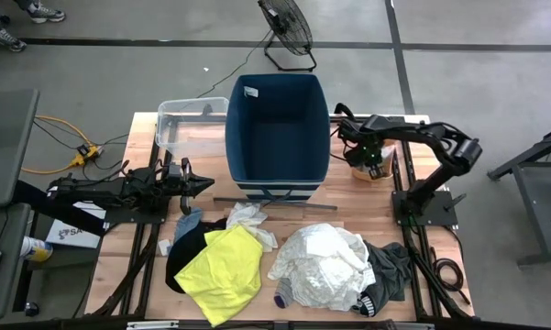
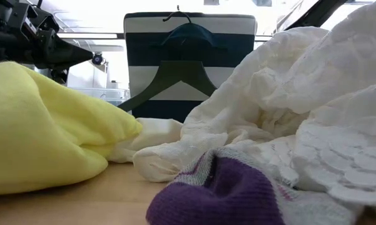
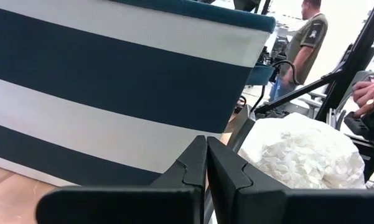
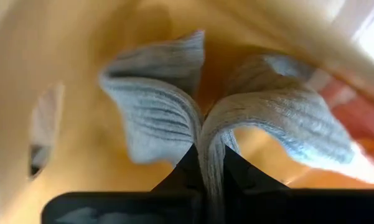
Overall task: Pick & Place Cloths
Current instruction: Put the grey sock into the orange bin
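Bin (image 1: 277, 128) dk-blue w/ white stripes; shirt (image 1: 222, 271) neon-yellow; sock (image 4: 174, 118) grey ribbed.

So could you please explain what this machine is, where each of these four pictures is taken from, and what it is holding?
It is a table-top robot with two dark arms.

The overhead picture shows the wooden table, a tall dark-blue bin and a clear tub. In front lie cloths: a neon-yellow shirt and a large white garment.

The table-level picture looks across those cloths.

The other two pictures come from the wrists. The left gripper is shut and empty beside the bin. The right gripper pinches a grey sock over a small orange tub.
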Action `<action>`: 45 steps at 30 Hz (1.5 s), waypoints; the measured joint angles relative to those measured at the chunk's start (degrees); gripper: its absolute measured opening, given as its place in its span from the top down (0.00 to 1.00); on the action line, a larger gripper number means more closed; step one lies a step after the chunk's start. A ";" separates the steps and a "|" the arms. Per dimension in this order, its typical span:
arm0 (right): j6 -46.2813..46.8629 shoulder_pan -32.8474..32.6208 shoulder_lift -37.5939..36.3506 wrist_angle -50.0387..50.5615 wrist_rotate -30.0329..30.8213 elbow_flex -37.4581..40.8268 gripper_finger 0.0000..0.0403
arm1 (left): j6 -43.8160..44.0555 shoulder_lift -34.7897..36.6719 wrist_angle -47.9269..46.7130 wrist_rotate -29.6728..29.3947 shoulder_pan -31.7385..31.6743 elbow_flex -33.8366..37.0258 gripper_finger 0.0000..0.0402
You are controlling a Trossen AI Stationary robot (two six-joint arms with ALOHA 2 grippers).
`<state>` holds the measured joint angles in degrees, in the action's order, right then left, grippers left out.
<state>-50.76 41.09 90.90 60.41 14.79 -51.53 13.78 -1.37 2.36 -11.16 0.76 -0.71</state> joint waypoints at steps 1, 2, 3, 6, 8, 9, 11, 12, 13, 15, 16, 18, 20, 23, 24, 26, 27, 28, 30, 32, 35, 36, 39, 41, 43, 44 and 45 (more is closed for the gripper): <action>-0.02 0.20 0.25 -0.78 0.00 0.00 0.99 | 0.00 0.00 0.00 0.00 0.00 0.00 0.97; -0.04 0.47 0.51 -1.28 -0.01 -0.02 0.99 | -0.02 0.02 0.01 0.00 0.00 0.00 0.97; -0.08 0.84 0.82 -1.64 -0.16 -0.02 0.99 | 0.00 0.01 0.01 0.00 0.00 0.00 0.97; -0.09 2.04 1.76 -1.75 -0.88 -0.02 0.99 | 0.00 0.00 0.01 0.00 0.00 0.00 0.97; -0.09 2.78 2.38 -1.73 -1.73 -0.02 0.99 | 0.00 0.00 0.01 0.00 -0.01 0.00 0.97; -0.09 3.08 2.59 -1.75 -1.75 -0.02 0.99 | 0.00 0.00 0.01 0.00 -0.01 0.00 0.97; -0.08 3.54 2.96 -2.09 -1.60 -0.02 0.99 | 0.00 0.00 0.01 0.00 -0.01 0.00 0.97; -0.09 3.67 3.06 -2.18 -1.60 -0.02 0.99 | 0.00 0.00 0.01 0.00 0.01 0.00 0.97; -0.09 3.73 3.11 -2.21 -1.59 -0.02 0.98 | 0.00 0.00 0.01 0.00 0.00 0.00 0.97; -0.09 3.73 3.12 -2.19 -1.54 -0.02 0.97 | 0.00 0.01 0.01 0.00 0.00 0.00 0.97; -0.06 3.71 3.12 -2.19 -1.51 -0.02 0.95 | -0.01 0.00 0.01 0.00 0.00 0.00 0.97; 0.92 3.71 3.12 -2.34 -1.46 -0.02 0.92 | 0.00 0.00 0.01 0.00 0.01 0.00 0.97; 3.08 3.71 3.12 -3.02 -1.06 -0.02 0.88 | 0.00 0.02 0.01 0.00 0.01 0.00 0.97; 6.62 3.71 3.12 -3.08 -0.85 -0.02 0.81 | 0.00 0.02 0.01 0.00 0.01 0.00 0.97; 7.98 3.71 3.12 -2.93 -1.03 -0.02 0.78 | 0.00 0.01 0.01 0.00 0.00 0.00 0.97; 10.94 3.66 3.06 -2.59 -1.36 -0.02 0.72 | 0.00 0.00 0.01 0.00 0.00 0.00 0.97; 12.74 3.66 3.04 -2.45 -1.15 -0.02 0.68 | -0.01 0.01 0.01 0.00 0.01 0.00 0.97; 14.51 3.66 3.01 -2.23 -0.75 -0.02 0.64 | 0.00 0.02 0.00 0.00 0.00 0.00 0.97; 18.07 3.66 3.01 -1.57 0.77 -0.04 0.56 | -0.02 0.00 0.01 0.00 -0.01 0.00 0.97; 21.11 3.66 3.01 0.13 1.81 -0.04 0.48 | 0.00 0.00 0.01 0.00 0.01 0.00 0.97; 24.84 3.66 3.00 2.69 3.38 -0.04 0.39 | 0.00 0.02 0.01 0.00 0.00 0.00 0.97; 25.82 3.66 2.99 3.41 3.56 -0.05 0.37 | 0.00 0.01 0.00 0.00 0.00 0.00 0.97; 28.08 3.64 2.97 6.17 3.28 -0.07 0.32 | 0.00 0.00 0.01 0.00 0.00 0.00 0.97; 29.50 3.66 2.97 7.40 3.27 -0.07 0.31 | 0.00 0.01 0.01 0.00 0.00 0.00 0.97; 30.89 3.66 2.84 8.57 3.27 -0.07 0.31 | 0.00 0.00 0.01 0.00 -0.01 0.00 0.97; 31.51 3.64 2.68 8.95 3.35 -0.07 0.31 | 0.00 0.00 0.01 0.00 0.01 0.00 0.97; 32.24 3.66 2.40 9.13 3.54 -0.12 0.31 | 0.00 0.01 0.01 0.00 0.00 0.00 0.97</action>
<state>-18.52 44.75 93.30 69.54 18.34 -51.65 13.78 -1.36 2.36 -11.16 0.76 -0.71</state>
